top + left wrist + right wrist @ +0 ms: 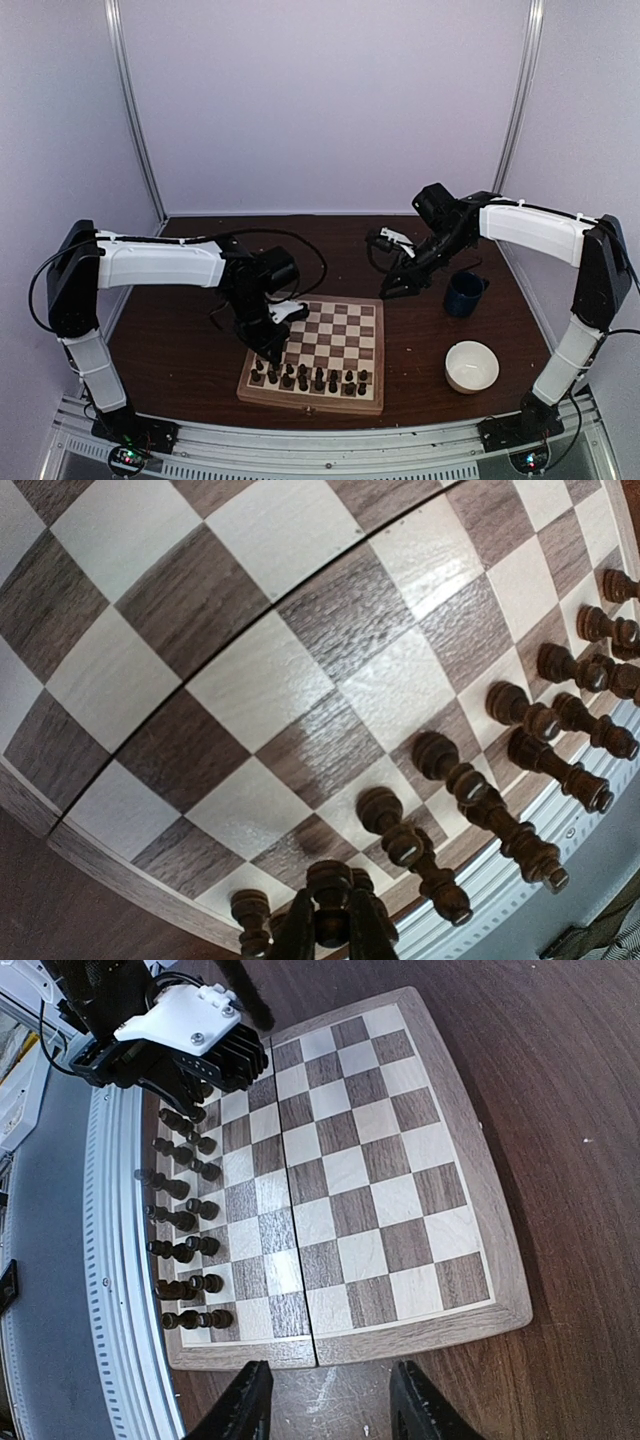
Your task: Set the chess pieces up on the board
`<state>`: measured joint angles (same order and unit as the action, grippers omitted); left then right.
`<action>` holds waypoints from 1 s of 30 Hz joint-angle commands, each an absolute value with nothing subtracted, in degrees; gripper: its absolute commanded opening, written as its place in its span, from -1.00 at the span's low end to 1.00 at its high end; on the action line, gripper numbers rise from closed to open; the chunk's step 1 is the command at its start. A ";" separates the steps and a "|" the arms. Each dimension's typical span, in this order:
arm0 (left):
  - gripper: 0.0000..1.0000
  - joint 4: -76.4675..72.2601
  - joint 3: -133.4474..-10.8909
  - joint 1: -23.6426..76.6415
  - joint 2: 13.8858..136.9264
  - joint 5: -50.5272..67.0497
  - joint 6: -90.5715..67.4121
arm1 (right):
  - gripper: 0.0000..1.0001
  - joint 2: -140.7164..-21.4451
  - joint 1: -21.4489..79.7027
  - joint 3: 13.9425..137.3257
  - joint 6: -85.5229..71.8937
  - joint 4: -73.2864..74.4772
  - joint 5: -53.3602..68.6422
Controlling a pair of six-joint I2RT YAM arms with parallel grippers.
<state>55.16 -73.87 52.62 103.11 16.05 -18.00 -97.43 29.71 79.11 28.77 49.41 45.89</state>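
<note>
One piece [330,882] stands upright, pinched in the shut left claw [333,935] straight above it at the board's [340,325] near-left corner, beside the other pieces [318,378] in two near-edge rows, so the left arm is nearer; the right claw [333,1405] hangs half open, empty, off the right edge.

One board [335,325] lies on the one counter [180,350], eight squares by eight, sixty-four in all. The chess pieces [319,380] stand in two rows along its near edge. Seven pairs can be counted clear of the left hand [268,354], which covers the left end of both rows, so about sixteen, all dark. One of them is pinched in that hand. To the right of the board are one dark blue cup [465,293] and one white bowl [471,366]. There are two arms and two hands; the second is the right hand [330,1400].
</note>
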 commanded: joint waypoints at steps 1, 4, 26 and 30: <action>-0.83 54.39 -75.56 52.67 104.68 15.58 -17.56 | -0.11 -97.21 29.90 78.48 29.53 49.05 44.99; -0.82 54.38 -75.75 52.73 105.16 15.58 -17.59 | -0.11 -97.21 29.89 78.46 29.54 49.02 45.01; -0.37 54.38 -77.89 52.73 103.60 15.51 -17.40 | -0.11 -95.84 29.48 81.33 29.62 51.60 44.06; -0.33 55.66 -79.49 52.73 103.07 14.80 -16.81 | -0.11 -93.56 28.63 82.00 29.98 52.54 42.33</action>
